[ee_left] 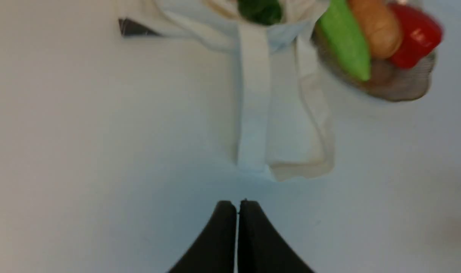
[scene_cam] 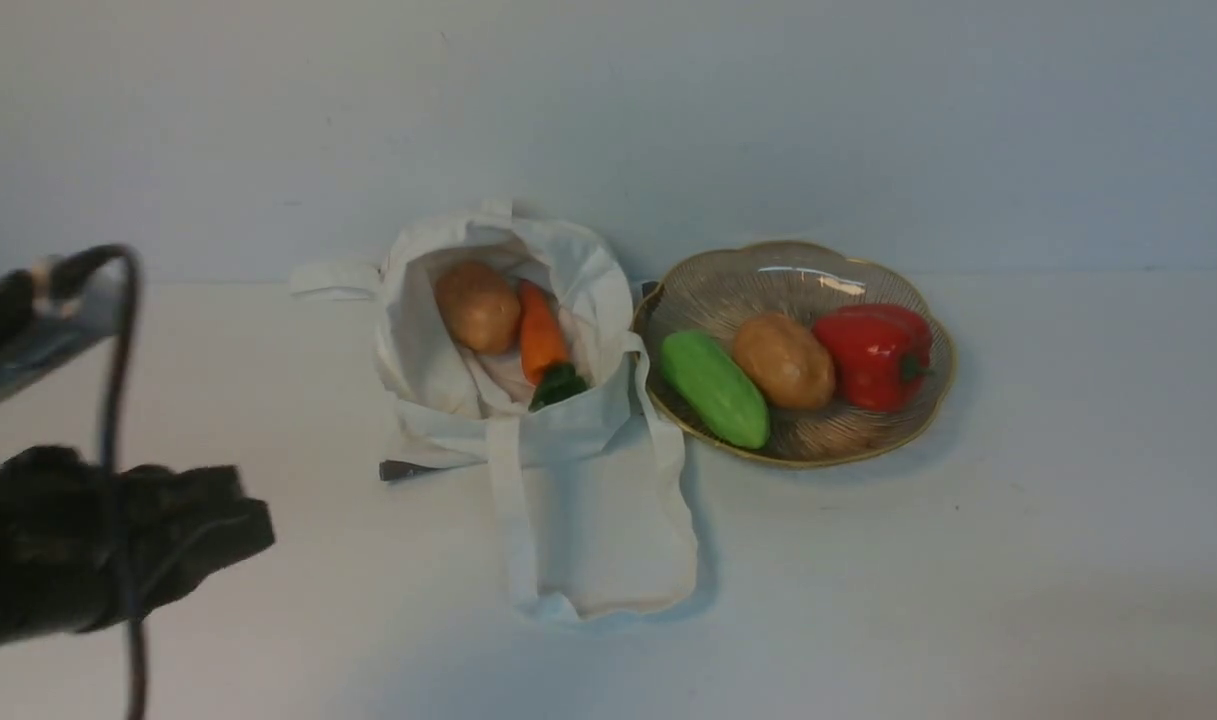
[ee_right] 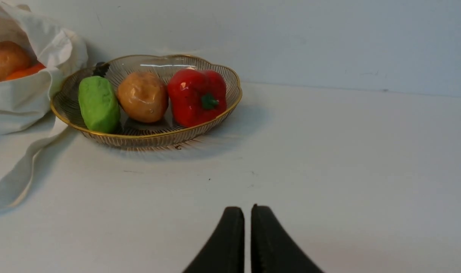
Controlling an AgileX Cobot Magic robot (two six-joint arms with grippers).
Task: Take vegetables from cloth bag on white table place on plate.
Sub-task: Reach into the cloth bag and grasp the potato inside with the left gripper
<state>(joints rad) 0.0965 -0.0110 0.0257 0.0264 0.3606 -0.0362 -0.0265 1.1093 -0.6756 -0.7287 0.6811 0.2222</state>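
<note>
The white cloth bag (scene_cam: 568,470) lies open on the white table (scene_cam: 968,560), its strap handles toward me. Inside it sit a tan potato (scene_cam: 478,305) and an orange carrot (scene_cam: 541,338) with a dark green top. The ribbed, gold-rimmed plate (scene_cam: 768,258) stands right of the bag and touches it. It holds a green cucumber (scene_cam: 715,388), a second potato (scene_cam: 784,360) and a red pepper (scene_cam: 876,355). My left gripper (ee_left: 237,206) is shut and empty, above the table short of the bag's handle (ee_left: 253,98). My right gripper (ee_right: 247,212) is shut and empty, well short of the plate (ee_right: 147,136).
My left arm (scene_cam: 118,540) and its cable fill the left edge of the front view. A small dark flat piece (scene_cam: 408,469) sticks out from under the bag's left side. A pale wall stands right behind the bag and plate.
</note>
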